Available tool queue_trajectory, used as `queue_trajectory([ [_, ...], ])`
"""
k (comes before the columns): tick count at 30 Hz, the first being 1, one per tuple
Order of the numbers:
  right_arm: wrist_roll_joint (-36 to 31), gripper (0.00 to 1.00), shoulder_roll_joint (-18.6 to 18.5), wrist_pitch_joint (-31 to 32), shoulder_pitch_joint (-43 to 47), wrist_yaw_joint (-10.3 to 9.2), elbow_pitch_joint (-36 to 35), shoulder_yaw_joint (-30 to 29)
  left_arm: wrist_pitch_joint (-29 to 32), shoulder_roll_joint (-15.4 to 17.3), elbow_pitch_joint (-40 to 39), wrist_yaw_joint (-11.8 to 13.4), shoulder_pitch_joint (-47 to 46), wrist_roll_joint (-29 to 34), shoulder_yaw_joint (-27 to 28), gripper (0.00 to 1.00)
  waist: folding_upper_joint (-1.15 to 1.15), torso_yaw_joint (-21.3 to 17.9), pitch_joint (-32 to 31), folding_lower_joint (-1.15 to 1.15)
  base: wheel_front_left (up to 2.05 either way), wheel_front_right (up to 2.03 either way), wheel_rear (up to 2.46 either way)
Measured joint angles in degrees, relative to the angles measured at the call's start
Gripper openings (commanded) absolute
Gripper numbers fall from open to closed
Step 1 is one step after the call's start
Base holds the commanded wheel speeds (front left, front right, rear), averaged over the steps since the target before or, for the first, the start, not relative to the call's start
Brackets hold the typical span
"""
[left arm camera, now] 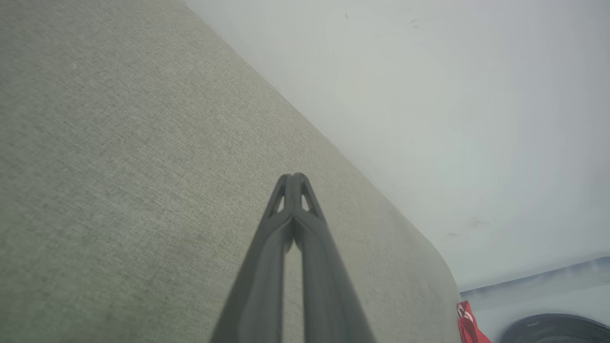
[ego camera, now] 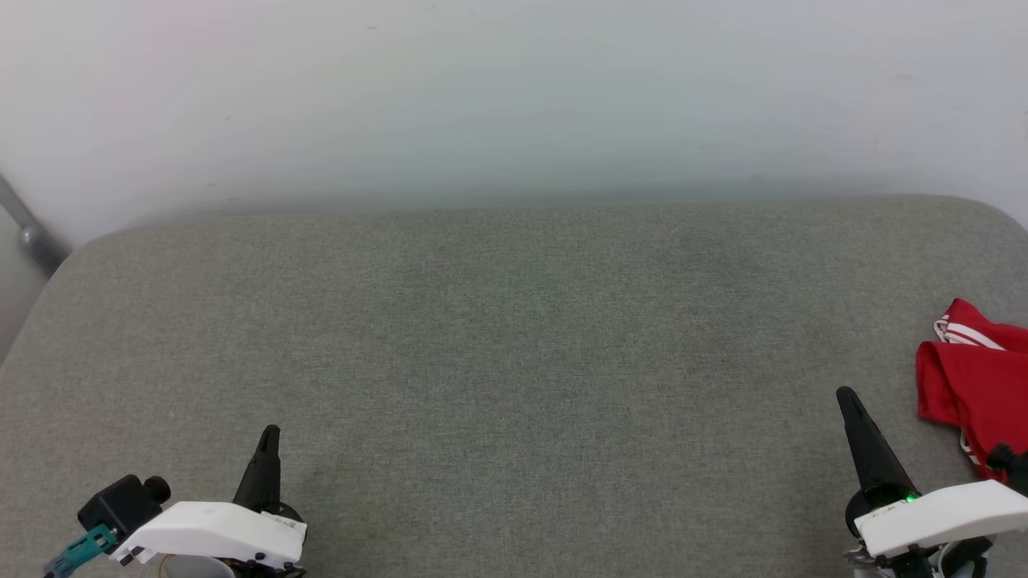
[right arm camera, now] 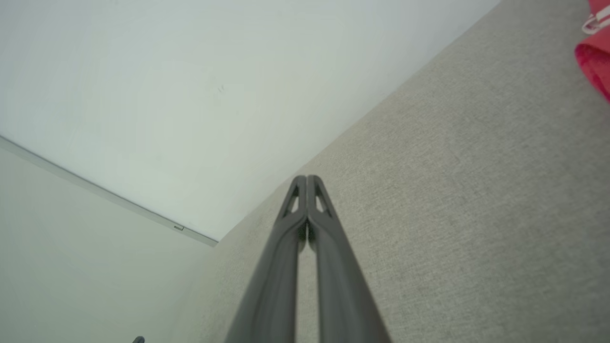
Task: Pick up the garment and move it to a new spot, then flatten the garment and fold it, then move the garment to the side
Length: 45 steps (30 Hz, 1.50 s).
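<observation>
Head view: a grey fabric pad [ego camera: 514, 361] spans the frame, w/ a pale wall [ego camera: 514, 96] behind it. The garment [ego camera: 972, 377], red w/ white striped trim, lies bunched at the pad's far right and is cut off by the frame edge.

The left gripper [ego camera: 271, 435] sits at btm left and the right gripper [ego camera: 846, 396] at btm right, both over bare pad. The right one is near the garment, but its fingertips are apart from the cloth.

Left wrist view: the left gripper [left arm camera: 294, 177] has its fingers pressed together, tips touching, holding nothing. The garment [left arm camera: 469, 326] shows as a red sliver at the pad's far corner, beside a dark round shape [left arm camera: 557, 328] I can't ID.

Right wrist view: the right gripper [right arm camera: 307, 178] also has its fingers together, tips touching and nothing between them. The garment [right arm camera: 595, 62] shows at top right. A thin grey strip [right arm camera: 95, 190] crosses the wall.
</observation>
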Motion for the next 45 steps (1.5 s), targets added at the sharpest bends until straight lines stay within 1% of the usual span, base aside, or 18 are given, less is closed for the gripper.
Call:
queue_trajectory([
  [20, 12.85, 0.00, 0.41, 0.54, -2.34, 0.00, 3.19, -0.90, 3.22, -2.57, 1.36, -3.16, -1.59, -10.53, 3.48, 0.00, 0.00, 0.14, 0.24, 0.00, 0.00, 0.00, 0.00],
  [45, 25.77, 0.00, 0.79, 1.16, -4.52, 0.00, 6.44, -1.82, 6.68, -5.52, 2.68, -6.30, -3.39, -21.18, 7.19, 0.00, 0.00, 0.31, 0.53, 0.00, 0.00, 0.00, 0.00],
])
